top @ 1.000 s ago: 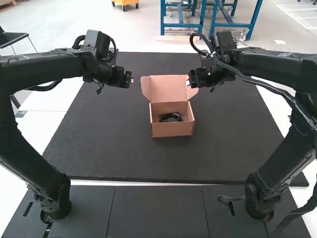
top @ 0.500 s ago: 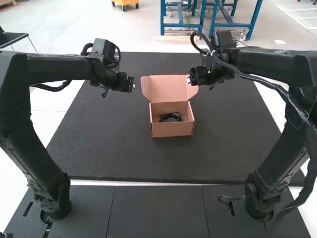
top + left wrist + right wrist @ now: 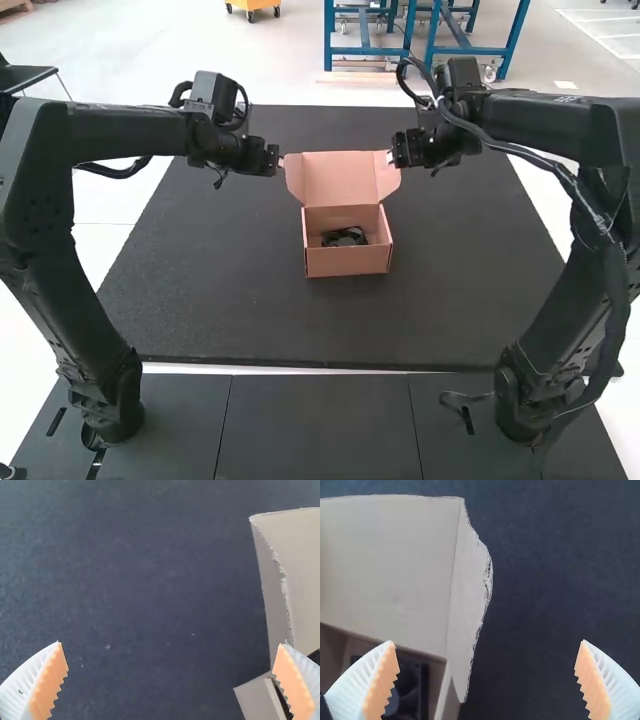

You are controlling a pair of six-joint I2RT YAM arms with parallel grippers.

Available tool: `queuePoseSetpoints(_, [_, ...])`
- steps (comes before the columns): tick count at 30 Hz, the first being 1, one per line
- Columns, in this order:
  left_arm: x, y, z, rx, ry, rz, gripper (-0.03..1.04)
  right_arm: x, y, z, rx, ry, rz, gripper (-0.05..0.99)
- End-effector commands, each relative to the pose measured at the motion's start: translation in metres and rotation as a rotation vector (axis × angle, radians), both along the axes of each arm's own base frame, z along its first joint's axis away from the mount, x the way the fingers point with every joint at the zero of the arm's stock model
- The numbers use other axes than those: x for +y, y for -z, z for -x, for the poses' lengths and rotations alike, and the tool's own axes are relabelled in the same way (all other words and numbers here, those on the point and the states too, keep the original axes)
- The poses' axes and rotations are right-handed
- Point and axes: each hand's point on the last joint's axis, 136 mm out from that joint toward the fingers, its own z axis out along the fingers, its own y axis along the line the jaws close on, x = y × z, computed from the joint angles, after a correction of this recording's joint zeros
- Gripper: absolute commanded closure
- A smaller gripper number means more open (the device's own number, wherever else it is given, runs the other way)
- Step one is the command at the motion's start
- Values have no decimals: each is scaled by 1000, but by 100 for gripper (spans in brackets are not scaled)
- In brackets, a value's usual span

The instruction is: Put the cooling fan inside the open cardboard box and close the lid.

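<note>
Bright, even light throughout, with soft, faint shadows.

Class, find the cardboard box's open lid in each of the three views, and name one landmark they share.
High view: the lid stands open at the far side of the box, between the left gripper and the right gripper.
Left wrist view: its ragged side edge, beside that arm's open fingers.
Right wrist view: its inner face and folded side flap, near the fan.
Shared landmark: the black mat.
</note>
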Motion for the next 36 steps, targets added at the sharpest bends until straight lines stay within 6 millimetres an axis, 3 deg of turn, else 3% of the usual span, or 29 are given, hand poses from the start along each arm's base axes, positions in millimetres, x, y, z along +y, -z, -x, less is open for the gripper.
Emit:
queuePoseSetpoints(1, [-15,-11,-3,-15,39,49,4,0,-13,-5,-12,6,-45,14])
queuePoseSetpoints(13, [-24,-3,-3,9,55,77,4,11,-16,-11,27,-17,-109,14])
queuePoseSetpoints(23, [-54,-9,2,3,124,149,4,14,-14,-16,44,-20,-108,14])
queuePoseSetpoints(31, [-59,-7,5,11,132,148,4,14,-12,-19,50,-16,-113,39])
queuePoseSetpoints(34, [-59,-7,6,13,133,149,4,13,-12,-19,50,-15,-113,42])
queuePoseSetpoints(36, [-59,-7,6,15,130,150,4,14,-11,-19,52,-17,-117,50])
